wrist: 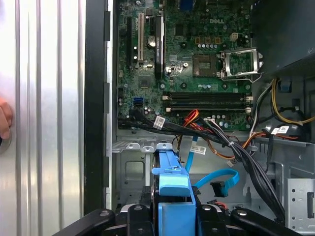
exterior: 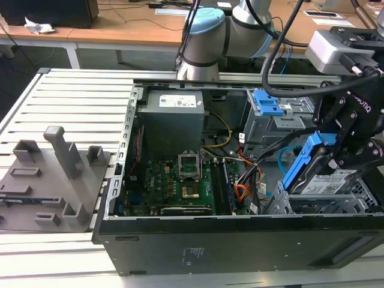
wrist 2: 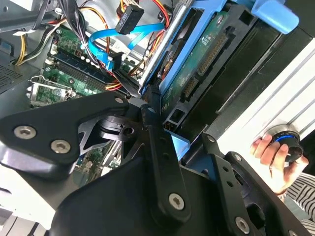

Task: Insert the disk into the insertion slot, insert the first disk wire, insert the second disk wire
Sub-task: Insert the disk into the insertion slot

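- We see the black hand [exterior: 339,157] clenched on the silver metal hard drive [exterior: 329,180], framed in bright blue plastic and held tilted, its lower end at the low grey perforated-metal drive cage [exterior: 366,193]
- We judge a tilted entry could jam the frame against the cage's edge, and the flat light blue cable [wrist: 216,176] lying near could get pinched
- The slot's mouth lies behind the drive, so its depth stays unclear to us
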`<control>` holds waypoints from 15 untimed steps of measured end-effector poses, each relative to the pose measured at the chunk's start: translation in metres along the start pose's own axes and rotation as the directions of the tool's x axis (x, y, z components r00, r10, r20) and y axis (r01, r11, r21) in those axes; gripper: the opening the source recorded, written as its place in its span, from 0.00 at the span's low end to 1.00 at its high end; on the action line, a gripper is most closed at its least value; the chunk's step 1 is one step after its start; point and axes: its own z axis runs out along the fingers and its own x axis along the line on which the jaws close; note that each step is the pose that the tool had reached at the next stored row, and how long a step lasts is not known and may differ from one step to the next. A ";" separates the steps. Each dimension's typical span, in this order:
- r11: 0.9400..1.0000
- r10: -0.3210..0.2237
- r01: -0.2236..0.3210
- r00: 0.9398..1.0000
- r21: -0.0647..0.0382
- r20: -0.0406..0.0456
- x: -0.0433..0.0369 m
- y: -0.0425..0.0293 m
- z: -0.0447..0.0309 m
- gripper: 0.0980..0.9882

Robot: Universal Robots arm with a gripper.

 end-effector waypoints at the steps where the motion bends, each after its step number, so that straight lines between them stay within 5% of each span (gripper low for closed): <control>1: 1.000 0.000 0.000 1.000 0.000 0.000 0.0000 0.0000 0.0000 0.30; 10: 1.000 0.000 0.000 1.000 0.000 0.000 0.0000 0.0000 0.0001 0.30; 11: 1.000 0.000 0.000 1.000 0.000 0.000 0.0000 0.0000 0.0001 0.38; 15: 1.000 0.000 0.000 1.000 0.000 0.000 0.0000 0.0000 0.0001 0.38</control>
